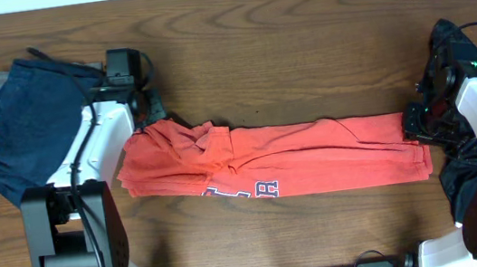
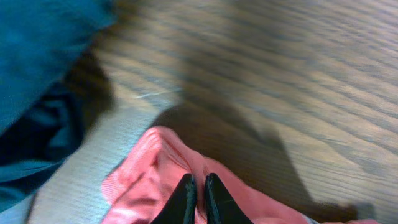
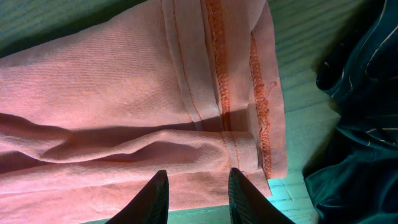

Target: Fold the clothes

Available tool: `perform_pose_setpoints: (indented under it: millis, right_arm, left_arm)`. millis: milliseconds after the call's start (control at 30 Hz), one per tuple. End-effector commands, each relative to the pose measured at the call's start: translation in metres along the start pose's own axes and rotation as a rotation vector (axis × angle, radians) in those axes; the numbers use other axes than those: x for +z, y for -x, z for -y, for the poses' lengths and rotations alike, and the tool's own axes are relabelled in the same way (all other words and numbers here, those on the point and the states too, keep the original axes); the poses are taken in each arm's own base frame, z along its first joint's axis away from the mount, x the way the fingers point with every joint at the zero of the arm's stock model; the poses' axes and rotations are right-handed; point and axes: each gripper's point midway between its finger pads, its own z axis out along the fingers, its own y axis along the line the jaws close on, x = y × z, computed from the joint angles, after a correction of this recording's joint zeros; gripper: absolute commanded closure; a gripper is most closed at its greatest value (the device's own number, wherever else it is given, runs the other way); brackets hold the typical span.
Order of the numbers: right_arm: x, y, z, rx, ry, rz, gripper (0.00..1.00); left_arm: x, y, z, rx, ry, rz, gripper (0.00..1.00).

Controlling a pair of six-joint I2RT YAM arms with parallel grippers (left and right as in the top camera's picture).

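Left gripper (image 2: 199,200) first: on my wrist feed its two dark fingertips are pressed almost together with a pinch of the coral-red T-shirt (image 1: 314,156) between them, so I read it as clamped on the cloth. What it has hold of is the bunched, wrinkled end of the shirt. Off to that gripper's outer side, a navy-blue garment (image 1: 23,123) lies in a loose heap on the table (image 1: 299,35), near the shirt but not touching it.

From there the shirt runs as a long, narrow band across the table to the right gripper (image 3: 198,196). White-and-dark lettering (image 1: 241,192) peeks out on the edge nearest the arm bases.

On the right wrist feed, those fingers stand partly apart, with a ridge of the coral fabric between them, just short of the stitched hem (image 3: 224,74). I cannot tell whether they are actually squeezing the cloth or only straddling it. Just beyond the hem, on the outer side of this gripper, lies a dark shiny garment (image 3: 354,124), close to the shirt's end.
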Motion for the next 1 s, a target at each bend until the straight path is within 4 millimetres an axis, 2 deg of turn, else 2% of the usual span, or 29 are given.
perform_pose_setpoints:
  millis: [0, 33, 100, 233, 367, 500, 700, 867, 933, 967]
  right_arm:
    - [0.002, -0.002, 0.003, -0.006, -0.004, -0.010, 0.70]
    - [0.002, -0.002, 0.003, -0.006, -0.004, -0.010, 0.69]
    - [0.002, -0.002, 0.003, -0.006, -0.004, -0.010, 0.69]
    - [0.002, -0.002, 0.003, -0.006, -0.004, -0.011, 0.69]
    - [0.002, -0.002, 0.003, -0.006, -0.004, -0.011, 0.69]
    - [0.002, -0.002, 0.003, -0.006, -0.004, -0.011, 0.69]
    - [0.002, -0.002, 0.003, -0.005, -0.004, -0.011, 0.70]
    - [0.002, -0.002, 0.003, -0.005, -0.004, -0.012, 0.69]
    - [0.002, -0.003, 0.003, -0.005, -0.005, -0.015, 0.69]
    - [0.002, -0.003, 0.003, -0.005, -0.005, -0.017, 0.69]
  left_arm:
    - [-0.006, 0.006, -0.010, -0.040, 0.009, 0.005, 0.86]
    - [-0.005, 0.004, -0.012, -0.044, 0.012, -0.004, 0.77]
    - [-0.006, 0.000, -0.010, -0.045, -0.011, -0.025, 0.69]
    - [-0.021, 0.001, 0.011, -0.043, -0.133, -0.026, 0.60]
    - [-0.043, 0.000, 0.029, -0.040, -0.255, -0.029, 0.58]
    - [-0.045, -0.017, 0.030, -0.037, -0.246, -0.092, 0.54]
    - [-0.033, -0.058, 0.042, 0.013, -0.235, -0.219, 0.54]
    - [-0.015, -0.073, 0.057, 0.059, -0.235, -0.260, 0.55]
    - [-0.011, -0.075, 0.058, 0.063, -0.232, -0.266, 0.67]
    - [-0.011, -0.075, 0.057, 0.063, -0.228, -0.267, 0.81]
